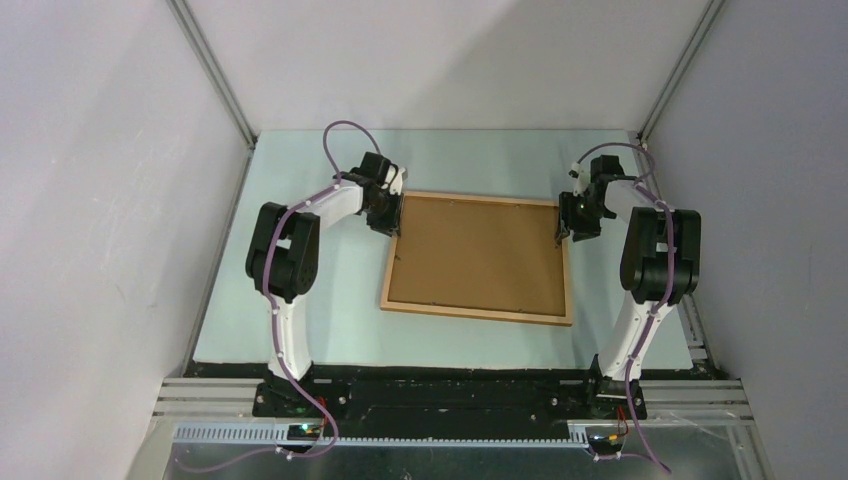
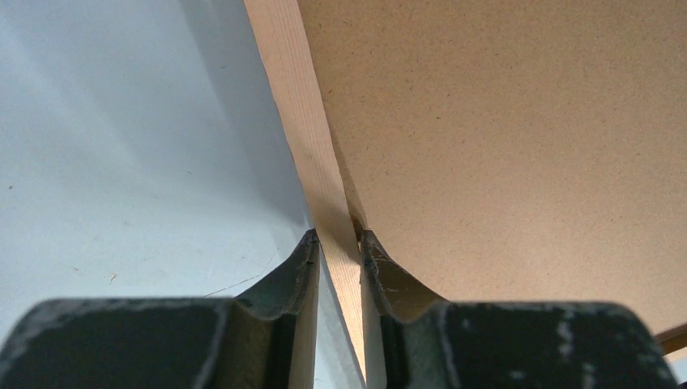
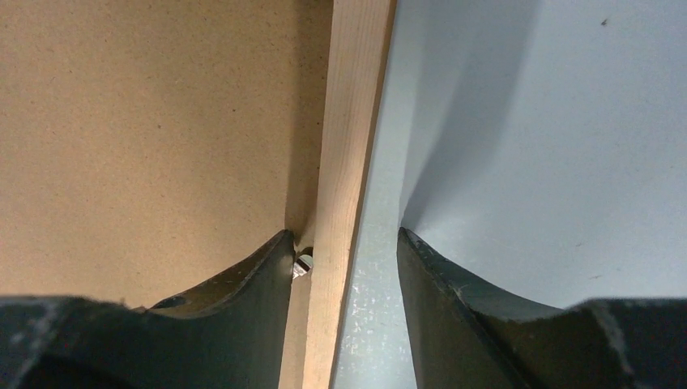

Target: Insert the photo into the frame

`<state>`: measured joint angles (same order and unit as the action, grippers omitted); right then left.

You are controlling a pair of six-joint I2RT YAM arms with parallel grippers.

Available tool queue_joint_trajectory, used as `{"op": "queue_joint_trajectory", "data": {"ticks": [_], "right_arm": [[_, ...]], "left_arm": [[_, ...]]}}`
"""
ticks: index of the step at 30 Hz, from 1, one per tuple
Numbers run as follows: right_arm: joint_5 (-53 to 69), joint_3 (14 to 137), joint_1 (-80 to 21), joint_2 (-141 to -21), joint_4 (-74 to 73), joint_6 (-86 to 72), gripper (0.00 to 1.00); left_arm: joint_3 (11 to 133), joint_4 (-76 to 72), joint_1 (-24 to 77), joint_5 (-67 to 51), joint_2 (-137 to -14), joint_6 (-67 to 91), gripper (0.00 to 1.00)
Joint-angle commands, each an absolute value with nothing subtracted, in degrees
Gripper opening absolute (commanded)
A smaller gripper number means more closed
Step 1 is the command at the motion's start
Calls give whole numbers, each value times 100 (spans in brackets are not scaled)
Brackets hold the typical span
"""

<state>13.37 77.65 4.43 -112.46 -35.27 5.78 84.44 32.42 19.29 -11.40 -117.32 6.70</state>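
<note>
The light-wood frame (image 1: 475,315) lies flat on the table with the plain brown backing board (image 1: 480,255) filling it. The photo is not in view. My left gripper (image 1: 388,222) is at the frame's left side near the far corner. In the left wrist view it (image 2: 339,239) is shut on the frame's moulding (image 2: 304,121), beside the board (image 2: 502,146). My right gripper (image 1: 568,228) is at the frame's right side near the far corner. In the right wrist view it (image 3: 344,239) is open and straddles the moulding (image 3: 356,97), with a gap on the outer side.
The frame rests on a pale blue-green mat (image 1: 320,300) between grey side walls. A small metal tab (image 3: 303,265) shows between the board (image 3: 146,121) and the right moulding. The arm bases stand at the near edge.
</note>
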Motion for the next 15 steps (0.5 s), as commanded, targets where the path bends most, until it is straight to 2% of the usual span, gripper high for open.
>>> {"op": "queue_joint_trajectory", "data": {"ticks": [1,15], "right_arm": [[1192,7532,303,-11259,-3488,567,53],[992,7454,151,-11088,-3662,823,44]], "left_arm": [[8296,3097,1883,-1134,-11788,629,0],[8301,3099,1821,-1177,-11790,650,0]]}}
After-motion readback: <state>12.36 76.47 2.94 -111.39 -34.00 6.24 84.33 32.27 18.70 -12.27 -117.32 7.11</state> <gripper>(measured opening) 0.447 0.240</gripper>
